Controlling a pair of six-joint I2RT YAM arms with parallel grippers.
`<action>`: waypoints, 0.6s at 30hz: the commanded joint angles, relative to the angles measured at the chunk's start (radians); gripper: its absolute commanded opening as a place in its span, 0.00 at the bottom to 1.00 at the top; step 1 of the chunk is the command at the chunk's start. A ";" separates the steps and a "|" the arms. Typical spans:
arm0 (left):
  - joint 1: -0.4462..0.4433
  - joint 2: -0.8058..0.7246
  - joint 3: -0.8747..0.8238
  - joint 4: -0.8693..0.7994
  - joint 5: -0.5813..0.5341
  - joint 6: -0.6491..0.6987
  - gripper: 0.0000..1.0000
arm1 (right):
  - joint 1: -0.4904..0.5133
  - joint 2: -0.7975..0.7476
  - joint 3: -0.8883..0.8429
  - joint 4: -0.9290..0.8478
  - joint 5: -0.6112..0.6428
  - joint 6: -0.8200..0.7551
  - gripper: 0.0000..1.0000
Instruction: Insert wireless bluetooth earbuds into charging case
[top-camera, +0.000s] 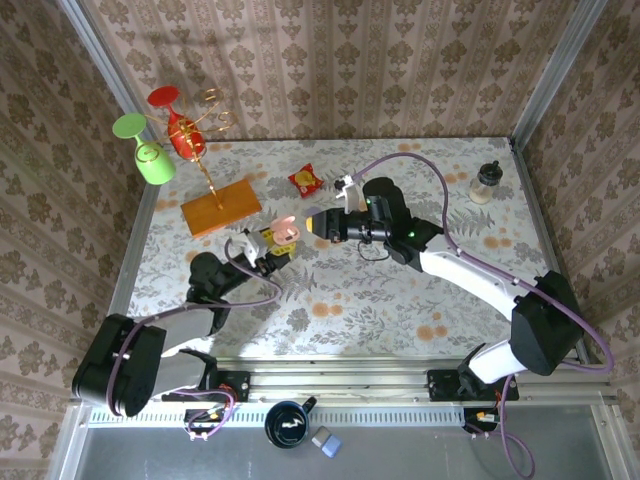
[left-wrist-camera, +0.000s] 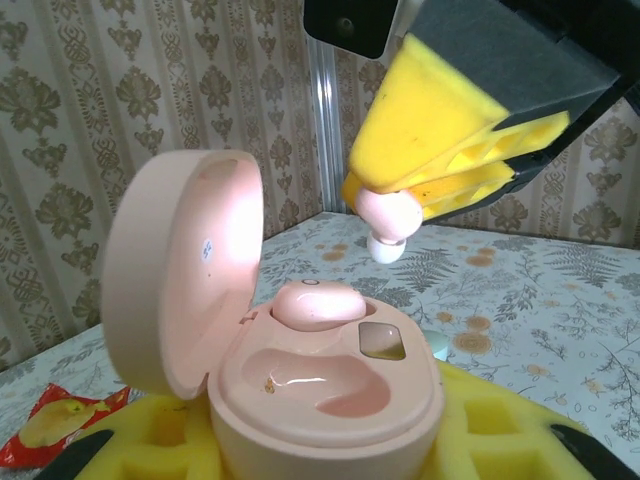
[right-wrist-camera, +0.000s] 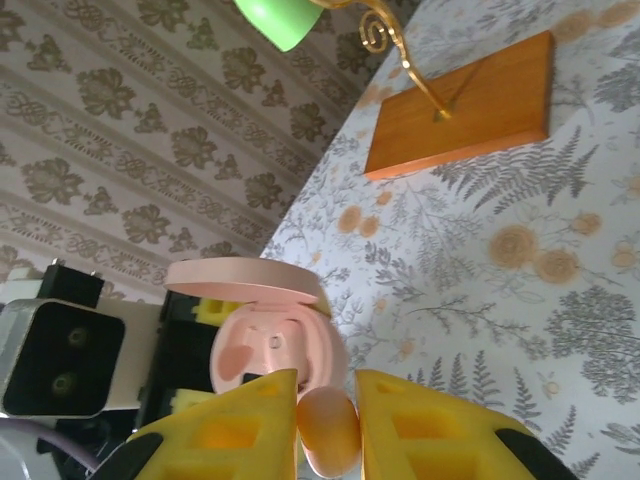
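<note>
Earbud (left-wrist-camera: 386, 212) in pale pink, which the right gripper (left-wrist-camera: 392, 196) is pinching between its yellow foam pads (left-wrist-camera: 430, 120), with the fingers closed tight on it. We are viewing it from the left wrist. It is hanging above and just beyond the open charging case (left-wrist-camera: 330, 410), apart from it, and its whitish tip is pointing down toward the case. The left gripper (left-wrist-camera: 330, 455) is clamping the case from both sides, with the lid (left-wrist-camera: 185, 270) standing up on the left. A second earbud (left-wrist-camera: 316, 304) is sitting in the far socket, while the near socket (left-wrist-camera: 312, 385) is lying empty. We are judging that the carried bud needs to travel down and toward the near socket. From above, both grippers are meeting over the middle of the table (top-camera: 350, 310), somewhat nearer its left edge.
</note>
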 joint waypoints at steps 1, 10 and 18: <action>-0.013 0.025 0.042 0.053 -0.004 0.034 0.27 | 0.026 -0.012 0.043 0.026 -0.031 0.002 0.22; -0.022 0.055 0.065 0.052 -0.008 0.047 0.27 | 0.066 0.022 0.088 0.022 -0.019 -0.008 0.21; -0.030 0.066 0.079 0.052 -0.007 0.047 0.27 | 0.088 0.085 0.147 0.011 -0.011 -0.015 0.22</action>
